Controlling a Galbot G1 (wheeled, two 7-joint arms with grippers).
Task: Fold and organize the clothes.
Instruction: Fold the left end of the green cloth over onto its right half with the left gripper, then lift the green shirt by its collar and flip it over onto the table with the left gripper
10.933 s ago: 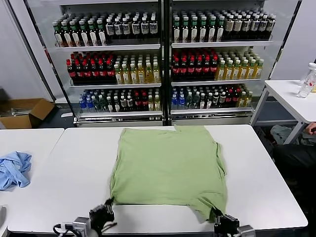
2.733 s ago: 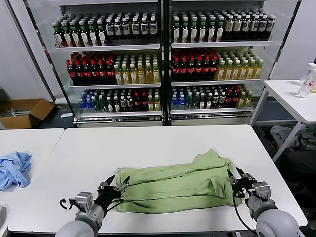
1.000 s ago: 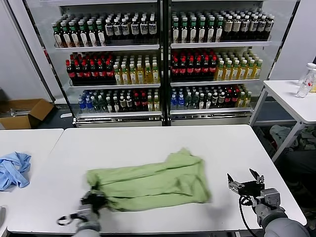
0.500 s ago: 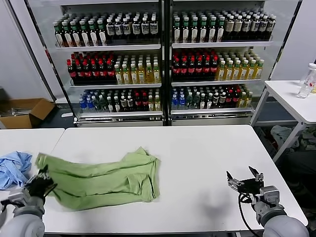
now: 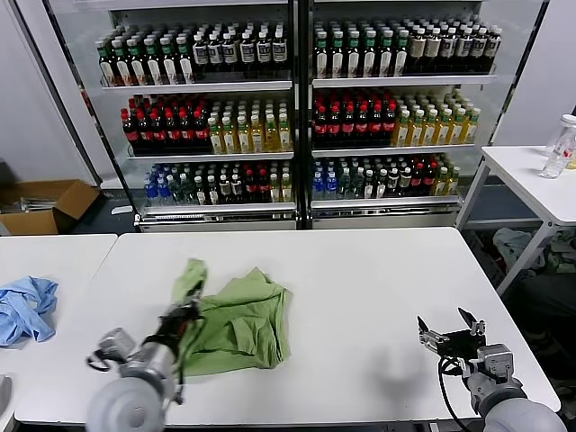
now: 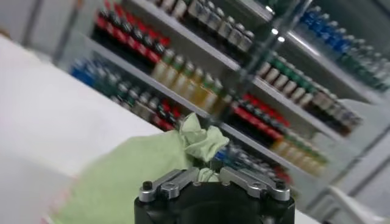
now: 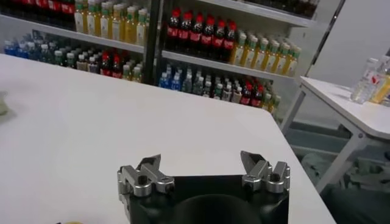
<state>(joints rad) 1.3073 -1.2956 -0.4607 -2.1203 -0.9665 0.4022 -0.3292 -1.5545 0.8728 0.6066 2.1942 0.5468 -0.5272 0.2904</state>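
The light green T-shirt lies bunched on the left half of the white table. One end of it is lifted and doubled over toward the rest. My left gripper is shut on that raised end. In the left wrist view the green cloth is pinched between the closed jaws of the left gripper. My right gripper hovers open near the table's front right corner, apart from the shirt. In its own view the right gripper has only bare table between its fingers.
A light blue garment lies on the neighbouring table at far left. Glass-door fridges full of bottles stand behind the table. A side table with bottles is at the right, and a cardboard box sits on the floor at left.
The left gripper dragged the shirt leftward across the table, then swung its held end back to the right and up over the rest. The right gripper opened and moved away from the shirt.
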